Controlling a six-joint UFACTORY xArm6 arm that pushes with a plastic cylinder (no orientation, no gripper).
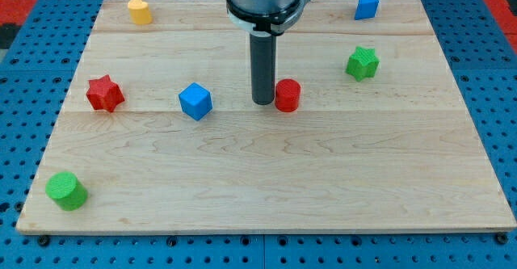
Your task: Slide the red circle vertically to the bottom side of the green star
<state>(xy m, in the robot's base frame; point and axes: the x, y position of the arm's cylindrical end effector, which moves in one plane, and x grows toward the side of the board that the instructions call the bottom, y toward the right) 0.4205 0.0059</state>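
Your tip [262, 102] touches the red circle [287, 95] from the view's left. The green star [363, 62] sits up and right. Your tool is a plain rod, holding nothing.

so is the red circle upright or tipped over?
Upright. The red circle stands on its flat end, round top face showing, with my tip right at its left side in the view.

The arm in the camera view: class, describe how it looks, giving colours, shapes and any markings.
The arm ends in a straight, dark grey cylindrical rod. It hangs from a round silver-grey metal flange ringed by a black collar. My tip is blunt and flat. No cables, markings or hand show.
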